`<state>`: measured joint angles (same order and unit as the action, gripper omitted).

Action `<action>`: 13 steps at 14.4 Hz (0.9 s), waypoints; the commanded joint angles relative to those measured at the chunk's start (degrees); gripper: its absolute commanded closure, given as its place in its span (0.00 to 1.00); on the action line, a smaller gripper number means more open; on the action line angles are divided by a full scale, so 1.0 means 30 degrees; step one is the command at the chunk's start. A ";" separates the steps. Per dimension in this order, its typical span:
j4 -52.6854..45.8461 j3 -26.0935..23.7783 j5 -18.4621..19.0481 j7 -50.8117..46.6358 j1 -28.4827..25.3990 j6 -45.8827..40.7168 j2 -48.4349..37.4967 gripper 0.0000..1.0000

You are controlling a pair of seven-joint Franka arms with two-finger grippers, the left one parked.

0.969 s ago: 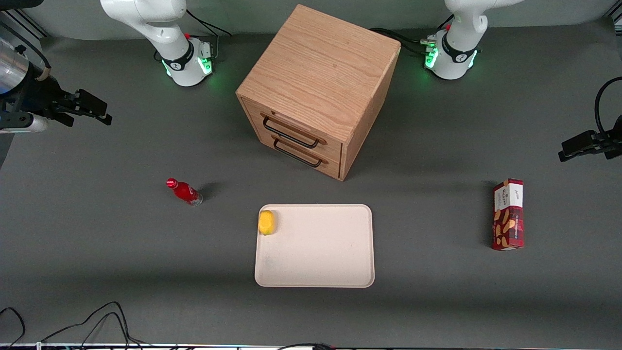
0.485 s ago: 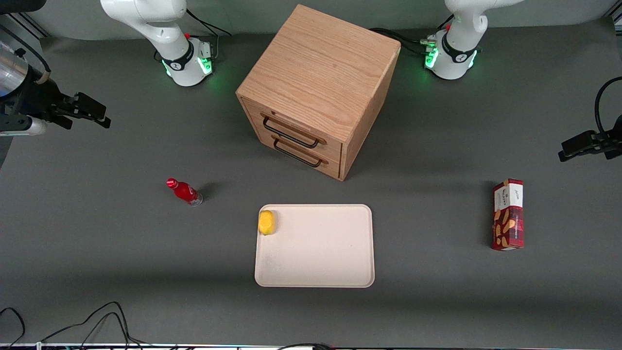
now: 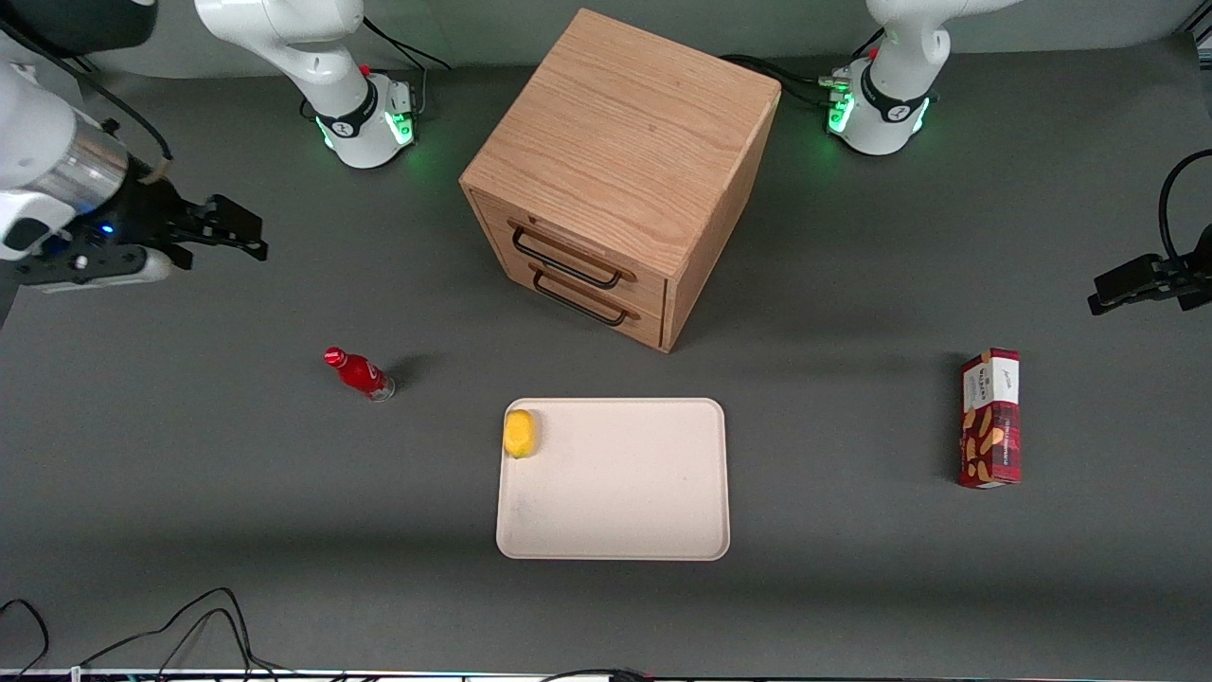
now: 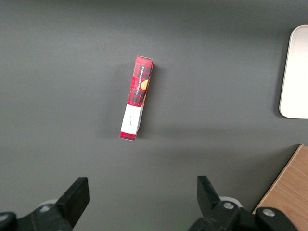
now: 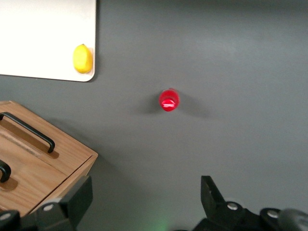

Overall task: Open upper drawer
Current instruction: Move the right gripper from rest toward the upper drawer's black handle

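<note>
Nearest the front camera, low in the frame, loose black cables (image 3: 189, 625) lay along the edge of the grey counter (image 3: 189, 493). Above them, in the lower middle of the frame, sat a cream tray (image 3: 625, 493), with a yellow lemon (image 3: 519, 433) tucked into one of its corners farther from the camera, against the rim. A narrow strip of bare counter separated the tray from the cabinet. At the left of the frame a small red bottle (image 3: 358, 373) stood alone, well apart from the tray and from the cabinet. At the right of the frame, toward the parked arm's end, a red snack box (image 3: 990, 418) lay flat with open counter all round it.

Farther back, in the upper middle of the frame, stood the oak cube cabinet (image 3: 625, 142), turned so that one corner pointed toward the tray. The upper drawer (image 3: 568, 248) was shut, its front flush with the cabinet face, its long black wire handle (image 3: 566, 260) standing off the wood. The lower drawer (image 3: 582, 298) sat just beneath, also shut.

At the upper left of the frame the claw (image 3: 248, 239) hung above bare counter, well apart from the cabinet, its fingers spread apart and holding nothing. Open counter lay between it and the drawer fronts.
</note>
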<state>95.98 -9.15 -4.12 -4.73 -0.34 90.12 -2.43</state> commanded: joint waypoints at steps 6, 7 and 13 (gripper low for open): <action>-0.2604 -0.1402 0.0027 0.1770 -0.1350 -0.0009 0.3236 0.00; -0.3274 -0.1402 -0.0031 0.3435 -0.1671 -0.0096 0.3850 0.00; -0.4187 -0.1401 -0.2342 0.4888 -0.2054 -0.0156 0.5082 0.00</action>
<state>86.93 -13.64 -8.76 8.55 -6.04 90.77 10.19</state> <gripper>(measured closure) 0.000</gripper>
